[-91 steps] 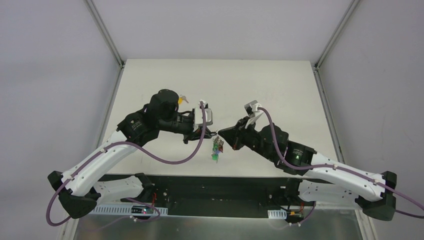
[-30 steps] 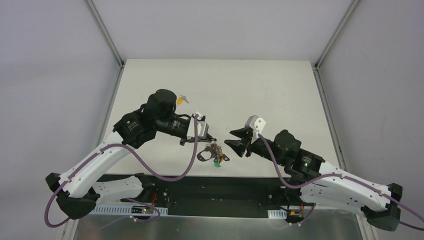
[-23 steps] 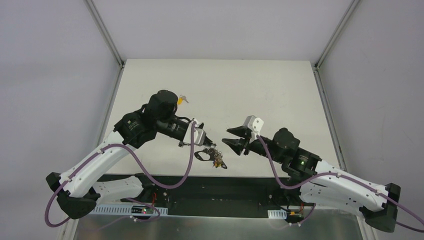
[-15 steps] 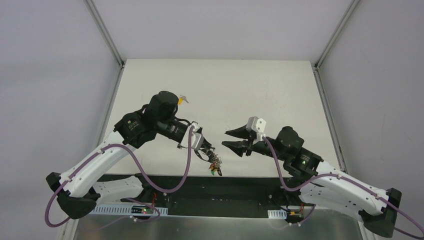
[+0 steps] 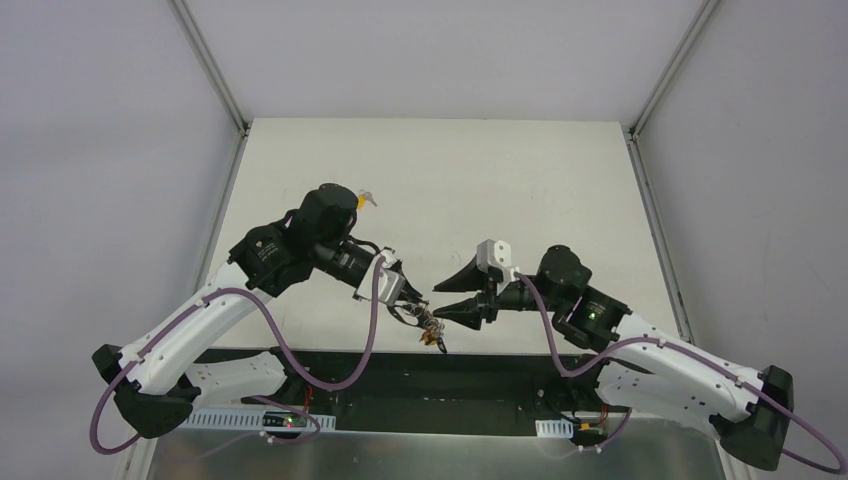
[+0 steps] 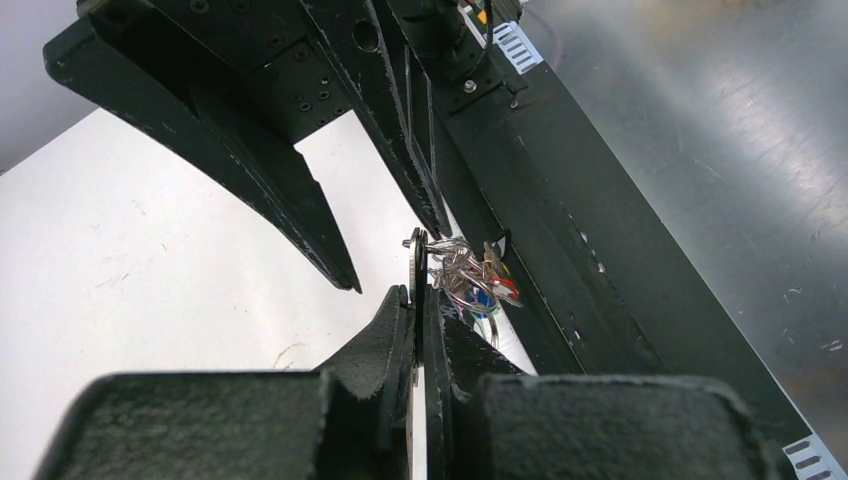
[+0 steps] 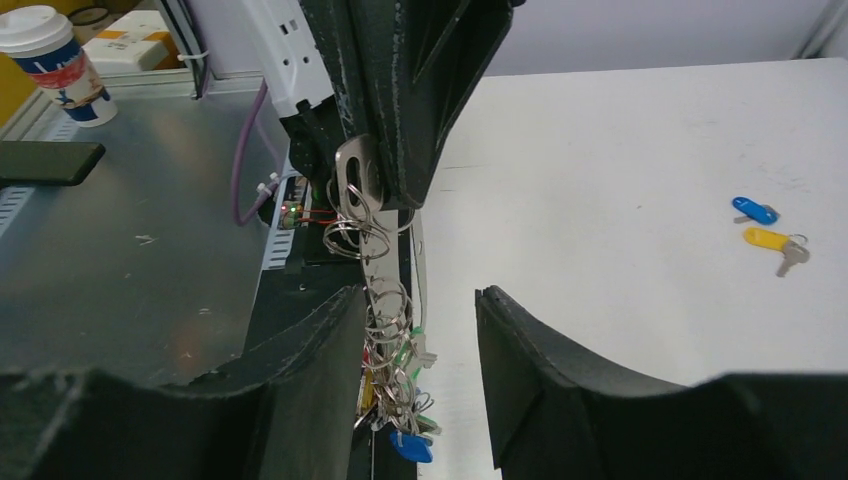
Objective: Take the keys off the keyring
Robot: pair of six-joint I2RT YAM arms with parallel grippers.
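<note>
My left gripper (image 5: pixel 404 298) is shut on the silver clip (image 7: pixel 352 178) of the keyring, its fingers (image 6: pixel 400 320) pressed on the flat metal. The keyring (image 5: pixel 430 328) hangs below it over the table's near edge, a tangle of silver rings (image 6: pixel 462 275) with keys that have blue (image 7: pixel 410 446), green and red heads. My right gripper (image 5: pixel 440 300) is open, and the hanging bunch (image 7: pixel 395 330) lies just beyond its fingertips (image 7: pixel 540 370), close to the left one; I cannot tell if it touches. A loose blue key (image 7: pixel 754 211) and a loose yellow key (image 7: pixel 772 240) lie on the table.
The white table (image 5: pixel 540 180) stretches behind both arms; the yellow key (image 5: pixel 365 198) shows beside the left arm. The black base rail (image 5: pixel 470 375) and a metal shelf (image 7: pixel 130 280) lie under the bunch. A paper cup (image 7: pixel 42 48) and a dark flat object (image 7: pixel 45 162) sit off the table.
My left gripper has carried the keyring down toward the table's near edge. My right gripper has opened, swung left and closed in until its fingertips are just short of the hanging bunch.
</note>
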